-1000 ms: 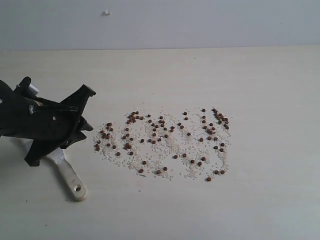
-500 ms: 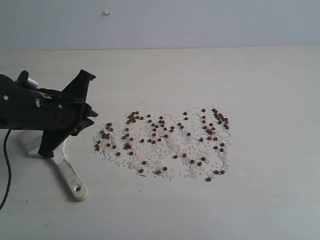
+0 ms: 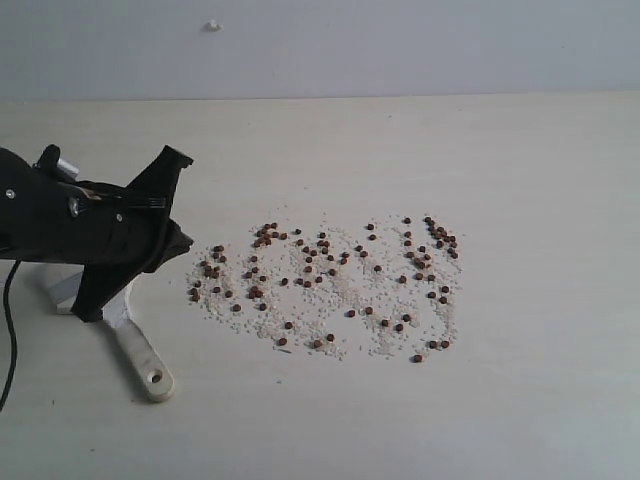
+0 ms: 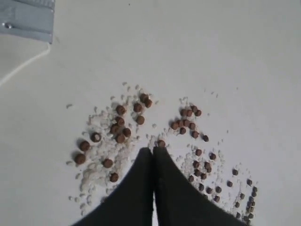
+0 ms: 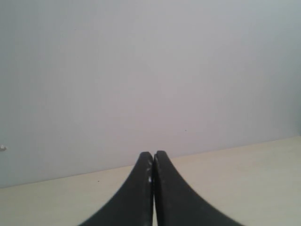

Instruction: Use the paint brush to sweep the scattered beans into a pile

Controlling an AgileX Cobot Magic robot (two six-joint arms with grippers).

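The beans (image 3: 330, 280) lie spread in a wide patch with whitish crumbs across the middle of the table; no pile shows. The paint brush (image 3: 138, 350) lies flat at the left, its handle hole toward the near edge, its silver band (image 3: 64, 292) half under my left arm and its bristles hidden. My left gripper (image 3: 184, 243) is shut and empty, its tip just at the left edge of the beans (image 4: 120, 127); the left gripper (image 4: 153, 149) sits over part of the brush's band (image 4: 28, 19). My right gripper (image 5: 153, 153) is shut on nothing, facing the wall.
A pale wooden table (image 3: 520, 160) runs back to a grey wall (image 3: 400, 45). A small white mark (image 3: 212, 25) sits on the wall. The left arm's black cable (image 3: 10, 330) hangs at the left edge.
My left gripper has lifted and shifted slightly toward the beans, uncovering more of the brush's silver band. The brush and beans have not moved.
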